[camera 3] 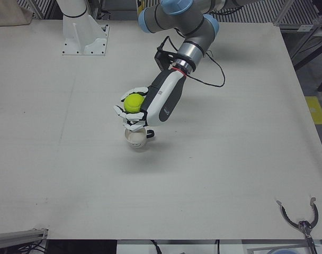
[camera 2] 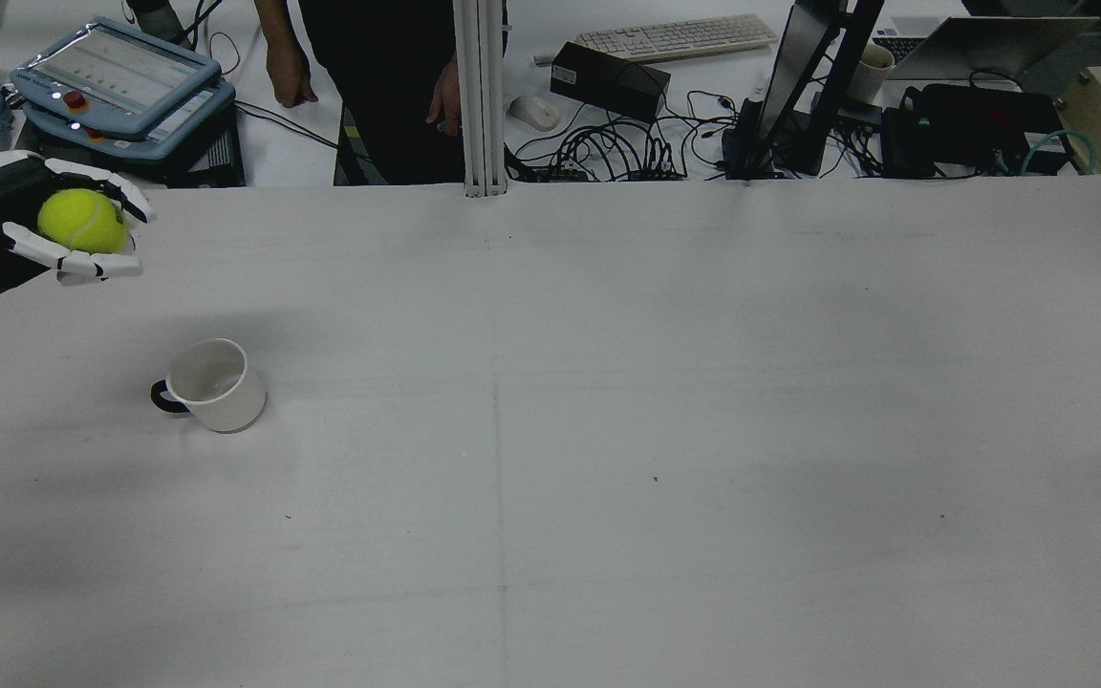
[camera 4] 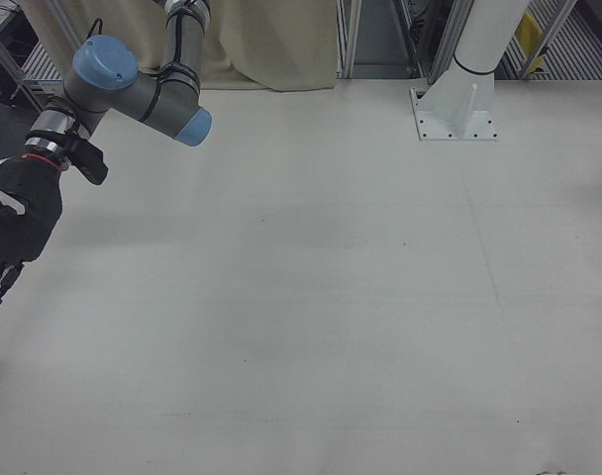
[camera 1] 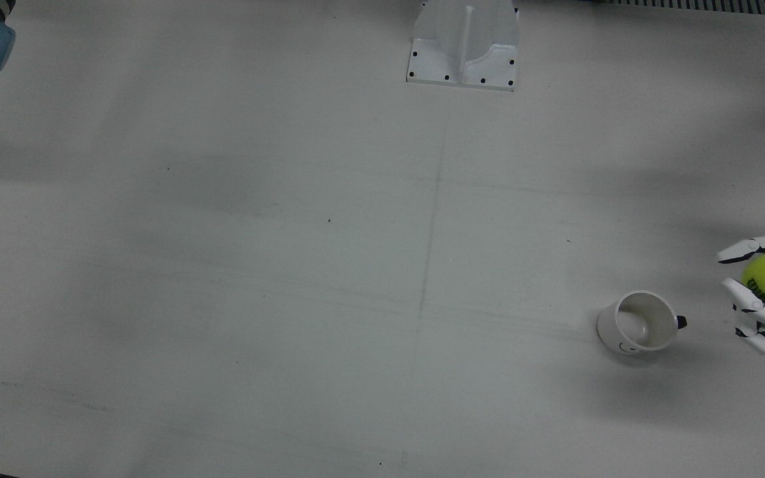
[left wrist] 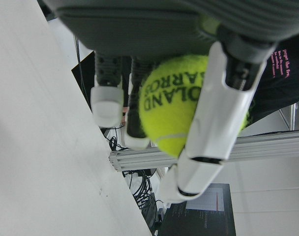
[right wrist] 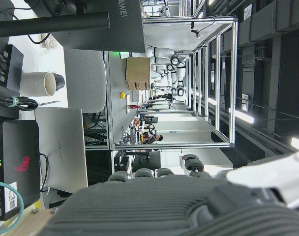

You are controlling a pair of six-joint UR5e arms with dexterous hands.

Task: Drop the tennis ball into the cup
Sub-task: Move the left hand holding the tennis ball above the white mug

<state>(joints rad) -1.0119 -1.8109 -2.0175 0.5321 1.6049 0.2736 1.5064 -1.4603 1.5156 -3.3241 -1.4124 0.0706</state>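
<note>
We see left hand [camera 3: 135,112] curled around ball [camera 3: 134,102], raised near upright cup [camera 2: 211,384]. Right hand [camera 4: 6,247]: open and empty.

Fuzzy felt tennis ball [camera 3: 134,102]; glossy ceramic-looking cup [camera 2: 216,385]; matt white table [camera 2: 608,430]

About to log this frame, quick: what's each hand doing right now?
Left hand: shut on the tennis ball, raised off the table.
Right hand: partly in view at the edge, open.
</note>
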